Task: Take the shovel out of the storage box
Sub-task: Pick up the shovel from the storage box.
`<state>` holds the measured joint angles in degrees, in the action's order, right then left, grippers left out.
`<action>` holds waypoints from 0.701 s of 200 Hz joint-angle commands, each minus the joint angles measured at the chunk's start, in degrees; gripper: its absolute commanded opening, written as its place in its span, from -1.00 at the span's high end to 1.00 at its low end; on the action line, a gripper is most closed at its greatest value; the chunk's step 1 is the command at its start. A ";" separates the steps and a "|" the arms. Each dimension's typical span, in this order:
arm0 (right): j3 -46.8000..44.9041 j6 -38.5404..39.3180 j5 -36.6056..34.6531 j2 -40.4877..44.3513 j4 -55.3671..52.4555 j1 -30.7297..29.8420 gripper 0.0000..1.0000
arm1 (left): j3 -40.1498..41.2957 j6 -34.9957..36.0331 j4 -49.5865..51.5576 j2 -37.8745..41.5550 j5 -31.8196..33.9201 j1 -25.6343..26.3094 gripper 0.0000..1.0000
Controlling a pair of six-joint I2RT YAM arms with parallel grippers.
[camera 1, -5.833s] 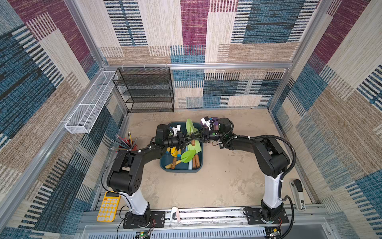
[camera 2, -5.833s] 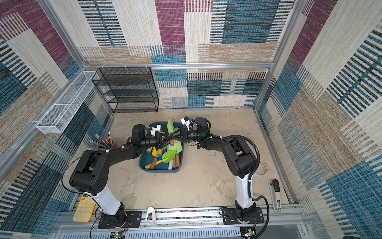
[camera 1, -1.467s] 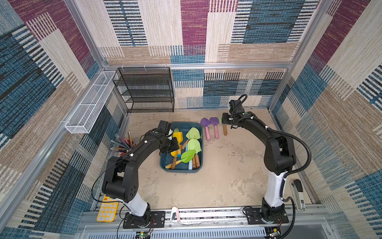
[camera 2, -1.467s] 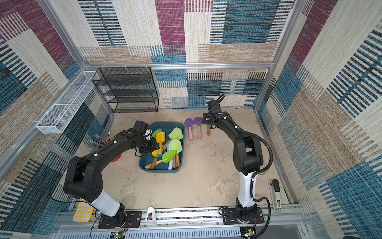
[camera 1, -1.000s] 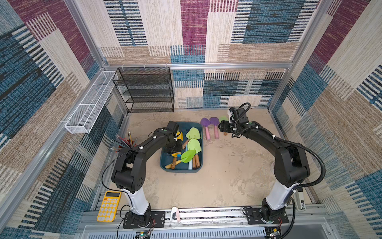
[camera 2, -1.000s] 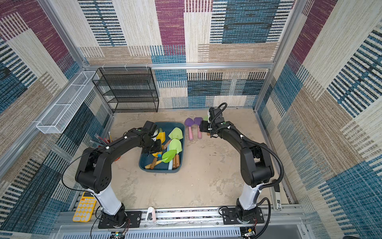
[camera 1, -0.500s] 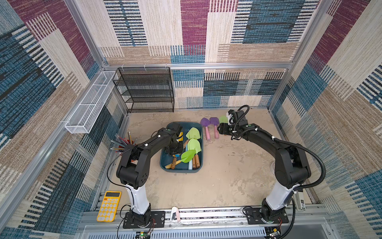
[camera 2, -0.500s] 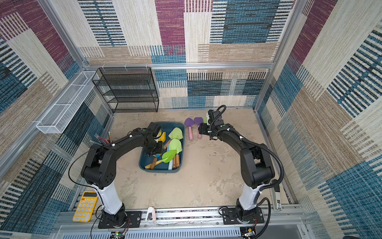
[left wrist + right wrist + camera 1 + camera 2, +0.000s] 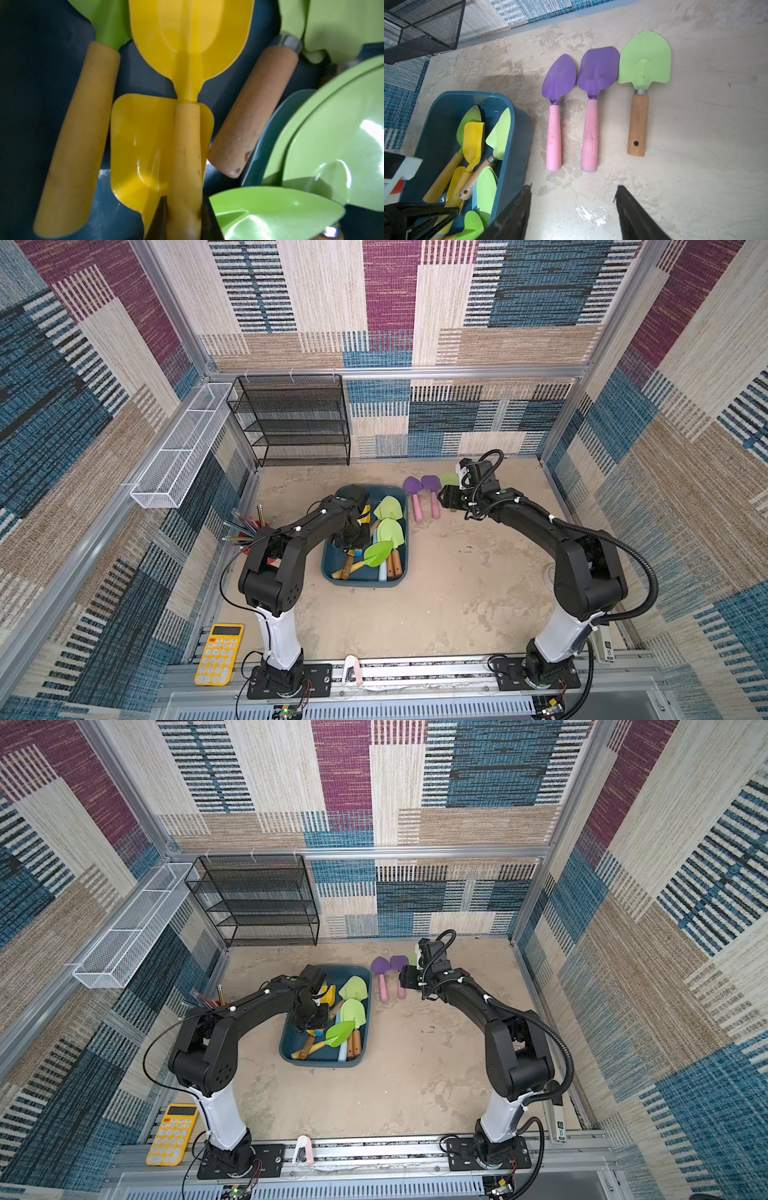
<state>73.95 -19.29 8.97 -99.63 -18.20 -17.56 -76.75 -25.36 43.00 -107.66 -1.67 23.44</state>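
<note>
Grip on yellow shovel [image 9: 188, 45] inside storage box [image 9: 510, 162]
Its handle sits pinched in left gripper [image 9: 184, 209]; right gripper [image 9: 573, 195] hangs spread, seemingly empty, near purple shovels [image 9: 558, 81].

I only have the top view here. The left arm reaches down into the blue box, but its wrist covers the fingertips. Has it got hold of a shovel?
Observer: Yes. In the left wrist view the left gripper is shut on the handle of a yellow shovel, pinching it from both sides.
Operator: And the right arm, out by the shovels on the table, is it carrying anything?
Observer: No. The right wrist view shows the right gripper open with nothing between its tips, only bare table below it.
</note>
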 commanded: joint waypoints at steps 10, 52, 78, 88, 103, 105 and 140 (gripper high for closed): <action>-0.28 -1.01 0.31 1.60 1.94 -0.57 -0.32 | 0.26 0.36 0.96 3.01 1.17 0.19 0.88; -1.15 -2.10 2.19 3.52 2.77 -1.64 -0.32 | -0.50 0.41 2.51 6.76 0.33 0.11 0.93; -1.70 -3.24 4.65 4.40 3.81 -2.29 -0.32 | -1.07 0.10 2.58 8.39 -1.99 0.11 0.94; -2.09 -3.91 6.57 4.62 4.48 -2.52 -0.32 | -1.36 -0.16 2.57 8.84 -3.07 0.11 0.94; -2.65 -5.07 9.42 5.02 5.74 -3.04 -0.33 | -1.89 -0.60 2.53 9.25 -4.64 0.03 0.93; -2.73 -5.30 9.87 5.10 6.01 -3.08 -0.33 | -1.95 -0.68 2.50 9.29 -4.89 0.03 0.93; -5.70 -9.44 18.79 6.20 12.14 -4.12 -0.36 | -1.21 -3.02 -0.86 10.82 -12.64 -0.58 0.90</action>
<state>69.54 -24.75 19.79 -94.21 -12.51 -21.19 -78.50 -25.89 44.62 -98.24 -7.18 23.33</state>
